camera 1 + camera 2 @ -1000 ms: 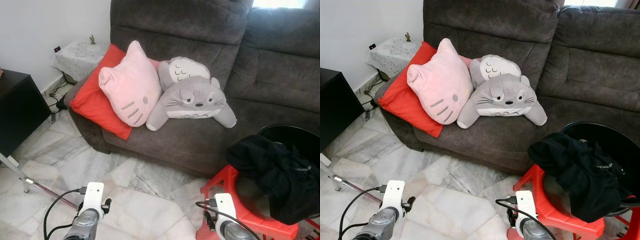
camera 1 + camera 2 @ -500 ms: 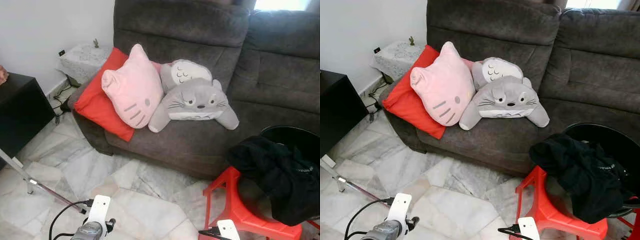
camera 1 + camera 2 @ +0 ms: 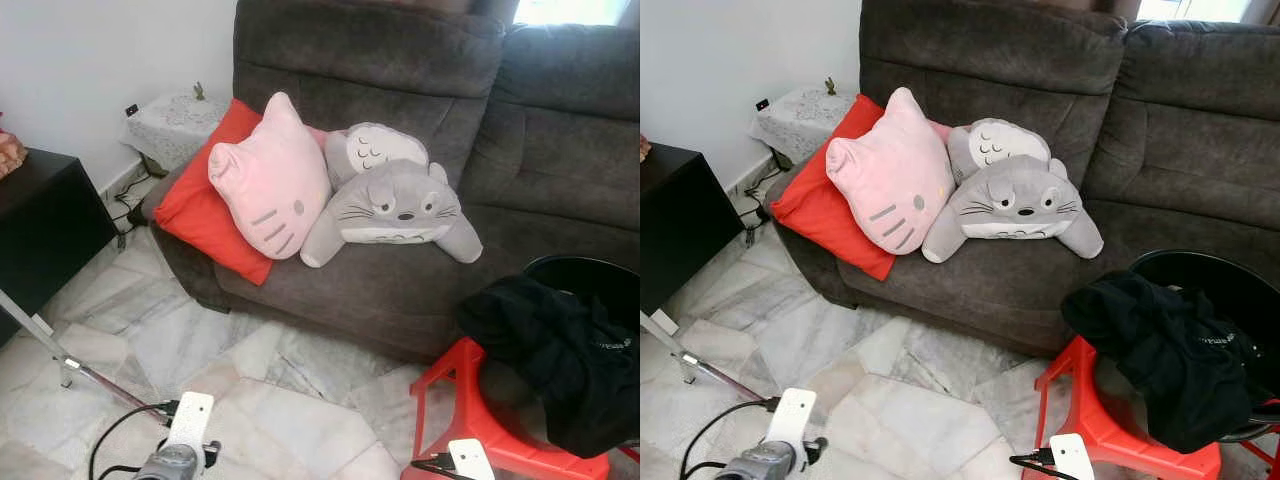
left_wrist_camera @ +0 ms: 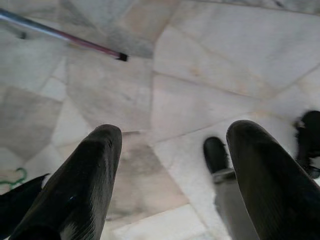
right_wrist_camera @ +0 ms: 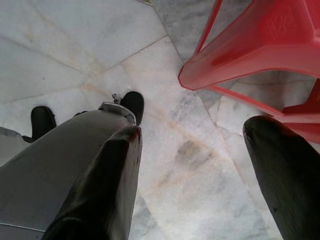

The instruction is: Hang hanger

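Note:
A black garment (image 3: pixel 560 350) lies heaped over the rim of a round black basket (image 3: pixel 585 272) that stands on a red plastic stool (image 3: pixel 462 405) at the right. My left arm (image 3: pixel 185 445) and right arm (image 3: pixel 468 462) hang low over the marble floor at the bottom edge. In the left wrist view my left gripper (image 4: pixel 175 132) is open over bare floor tiles, nothing between its fingers. My right gripper (image 5: pixel 195 130) is also open and empty, beside a leg of the red stool (image 5: pixel 235 55). My own feet and legs appear under both grippers.
A dark grey sofa (image 3: pixel 540 170) carries a red cushion (image 3: pixel 205 210), a pink cat cushion (image 3: pixel 272 180) and two grey plush toys (image 3: pixel 395 200). A black cabinet (image 3: pixel 40 235) stands at the left, a lace-covered side table (image 3: pixel 175 120) behind it. A thin metal pole (image 3: pixel 60 355) slants across the floor.
The whole picture has drifted, so the camera moved. Both arms now sit lower at the bottom edge than a second ago. Nothing was taken hold of or let go.

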Controlling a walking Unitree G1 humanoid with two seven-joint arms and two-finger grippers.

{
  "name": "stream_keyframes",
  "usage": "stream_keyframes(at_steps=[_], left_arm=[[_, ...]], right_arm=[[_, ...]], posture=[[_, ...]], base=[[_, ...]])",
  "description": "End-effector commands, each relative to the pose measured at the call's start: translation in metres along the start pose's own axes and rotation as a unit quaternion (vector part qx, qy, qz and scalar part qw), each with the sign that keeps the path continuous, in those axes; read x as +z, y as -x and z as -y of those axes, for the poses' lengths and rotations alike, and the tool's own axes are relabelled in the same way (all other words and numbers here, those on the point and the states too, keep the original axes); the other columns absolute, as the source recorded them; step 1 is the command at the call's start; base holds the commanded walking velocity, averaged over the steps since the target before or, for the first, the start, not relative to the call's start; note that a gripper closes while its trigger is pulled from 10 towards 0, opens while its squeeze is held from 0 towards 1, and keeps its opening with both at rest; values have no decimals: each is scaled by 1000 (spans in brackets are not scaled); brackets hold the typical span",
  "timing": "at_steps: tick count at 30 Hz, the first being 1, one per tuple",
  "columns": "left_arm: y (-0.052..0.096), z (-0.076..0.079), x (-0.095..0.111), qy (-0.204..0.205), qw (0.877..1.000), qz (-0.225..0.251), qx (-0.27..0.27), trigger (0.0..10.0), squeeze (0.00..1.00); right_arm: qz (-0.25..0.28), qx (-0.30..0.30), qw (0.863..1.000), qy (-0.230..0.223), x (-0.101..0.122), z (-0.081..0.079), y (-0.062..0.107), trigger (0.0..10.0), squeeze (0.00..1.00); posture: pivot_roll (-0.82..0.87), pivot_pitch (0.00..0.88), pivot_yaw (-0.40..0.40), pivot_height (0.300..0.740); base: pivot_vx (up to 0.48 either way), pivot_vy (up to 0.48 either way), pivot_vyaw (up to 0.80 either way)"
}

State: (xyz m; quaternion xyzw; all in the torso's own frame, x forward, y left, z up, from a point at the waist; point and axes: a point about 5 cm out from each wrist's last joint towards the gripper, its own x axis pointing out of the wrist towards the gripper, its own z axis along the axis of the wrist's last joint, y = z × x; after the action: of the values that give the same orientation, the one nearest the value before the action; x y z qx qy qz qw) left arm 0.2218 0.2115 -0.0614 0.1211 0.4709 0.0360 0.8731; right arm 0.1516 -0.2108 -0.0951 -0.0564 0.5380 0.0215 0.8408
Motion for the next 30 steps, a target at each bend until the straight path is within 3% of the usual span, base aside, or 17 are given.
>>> stream_keyframes(at_steps=[1, 7, 11, 13, 16, 20, 22, 30], left_arm=[[0, 6, 1, -27, 999, -10, -17, 10000, 0], [1, 18, -5, -45, 996, -40, -61, 10000, 0], [1, 20, -7, -42, 995, -53, -70, 10000, 0], [3, 32, -9, -51, 990, -73, -107, 10000, 0], [3, 32, -11, -66, 989, -81, -103, 10000, 0], [3, 27, -12, -47, 992, -84, -86, 10000, 0], [2, 26, -4, -26, 995, -63, -79, 10000, 0], [2, 22, -9, -24, 995, -63, -80, 10000, 0]], right_arm=[[4, 4, 1000, 23, 4, 0, 0, 10000, 0], [-24, 18, 997, 67, 2, 0, 0, 10000, 0], [-30, 16, 997, 70, 1, 0, 0, 10000, 0], [-42, 9, 998, 55, -2, 2, 0, 10000, 0], [-43, 11, 998, 52, -3, 2, 0, 10000, 0], [-41, 14, 998, 56, -2, 1, 0, 10000, 0], [-37, 15, 998, 54, -2, 1, 0, 10000, 0], [-34, 8, 998, 54, -1, 3, 0, 10000, 0]], posture=[[-114, 0, -20, 740], [-98, 0, -38, 740], [-91, 0, -42, 740], [-86, 0, -42, 740], [-86, 0, -42, 740], [-88, 0, -42, 740], [-90, 0, -42, 740], [-81, 0, -52, 740]], base=[[0, 0, 0], [0, 0, 0], [0, 0, 0], [0, 0, 0], [0, 0, 0], [0, 0, 0], [0, 0, 0], [0, 0, 0]])
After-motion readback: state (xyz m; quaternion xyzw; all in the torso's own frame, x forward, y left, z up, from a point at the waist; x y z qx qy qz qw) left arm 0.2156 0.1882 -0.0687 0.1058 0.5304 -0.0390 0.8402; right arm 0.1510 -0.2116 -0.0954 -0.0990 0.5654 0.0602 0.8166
